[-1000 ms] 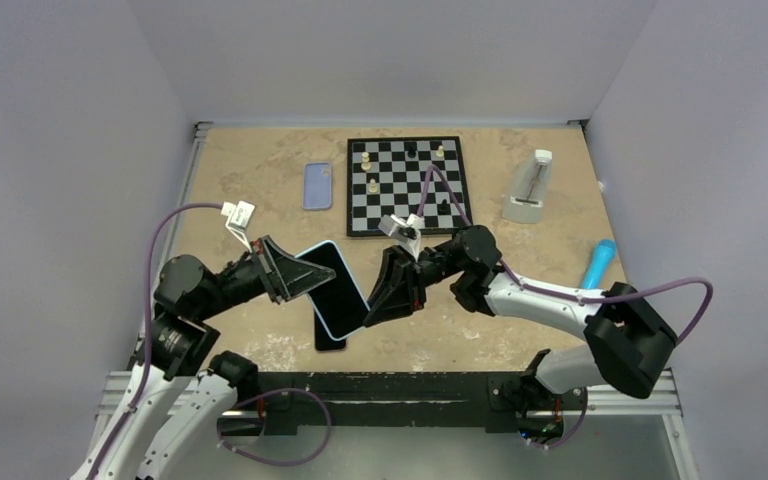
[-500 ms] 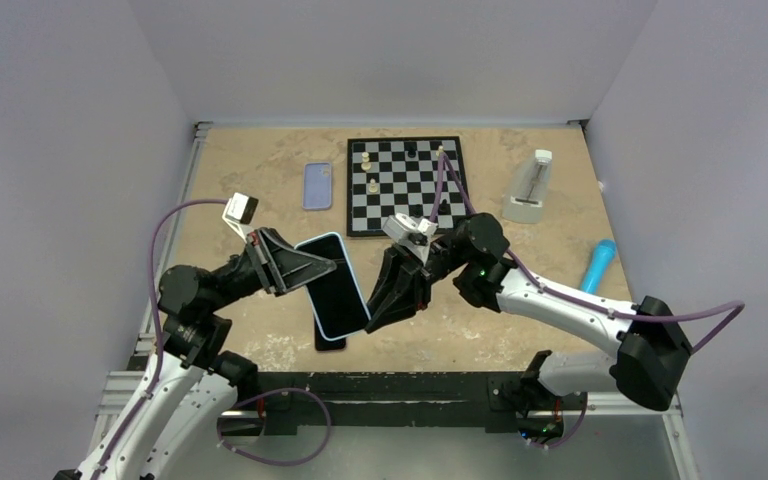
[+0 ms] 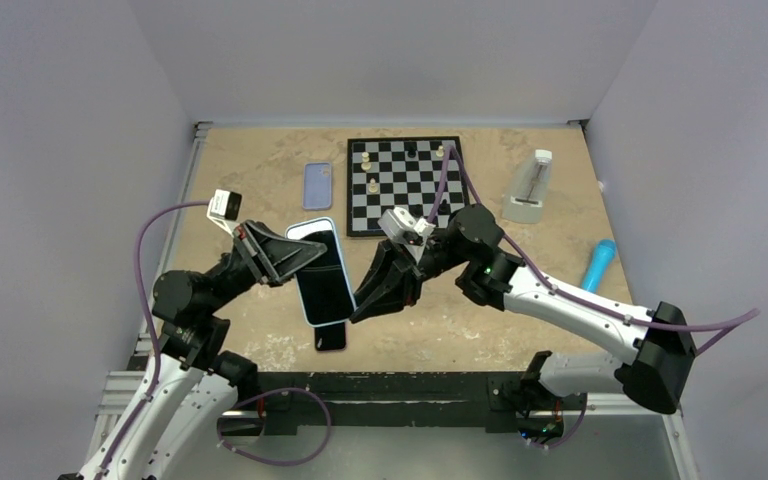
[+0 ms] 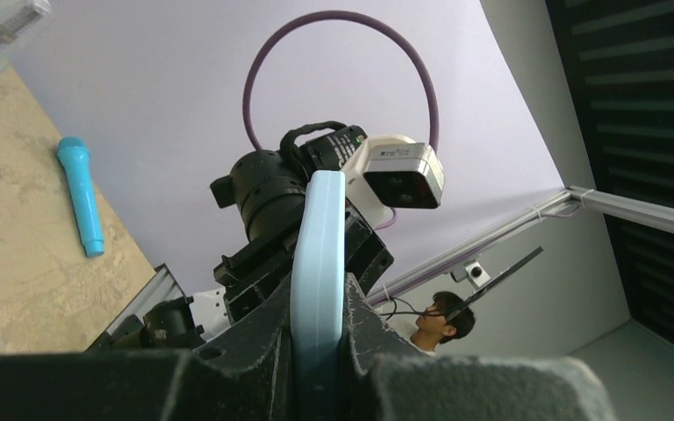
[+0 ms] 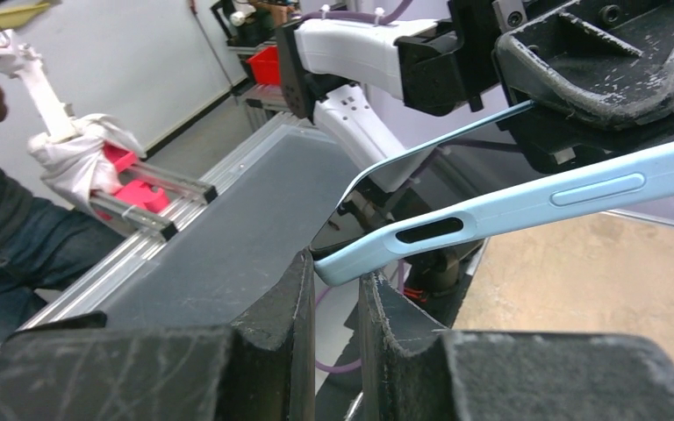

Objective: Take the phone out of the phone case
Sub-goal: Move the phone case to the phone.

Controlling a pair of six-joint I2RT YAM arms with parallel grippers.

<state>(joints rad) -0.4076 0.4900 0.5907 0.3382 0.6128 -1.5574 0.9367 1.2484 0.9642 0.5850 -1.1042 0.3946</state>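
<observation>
**Clerk:** First entry, and where is it?

**Keeper:** Phone case (image 5: 509,206), pale blue, with the phone (image 3: 322,275) in it, black glass uppermost. It is held off the table (image 3: 260,170). Its far end sits between the pads of the left gripper (image 4: 318,351) and its near corner at the mouth of the right gripper (image 5: 335,289).

**Clerk:** Tool states?

**Keeper:** Left: clamped on the case, seen edge-on from its own wrist. Right: fingers closed on the case corner, touching it from both sides. The corner is pinched.

**Clerk:** Seating?

**Keeper:** Near the right fingers a thin dark edge stands away from the blue rim. This is probably the phone lifting out there.

**Clerk:** Handling?

**Keeper:** By judgement, the case is pliant and grippy and will bend at its corners. The phone is rigid and slick, with breakable glass. Peel the case by its lip at a corner, hold the phone by its long sides and keep pressure off the screen.

**Clerk:** Markings?

**Keeper:** None legible. The side shows only a moulded button and a slot cut-out.

**Clerk:** Surroundings?

**Keeper:** Below the grippers lies a dark phone-shaped slab (image 3: 330,337). Beyond the left gripper is a lilac case (image 3: 317,185), and beyond the right gripper a chessboard (image 3: 405,185).
</observation>
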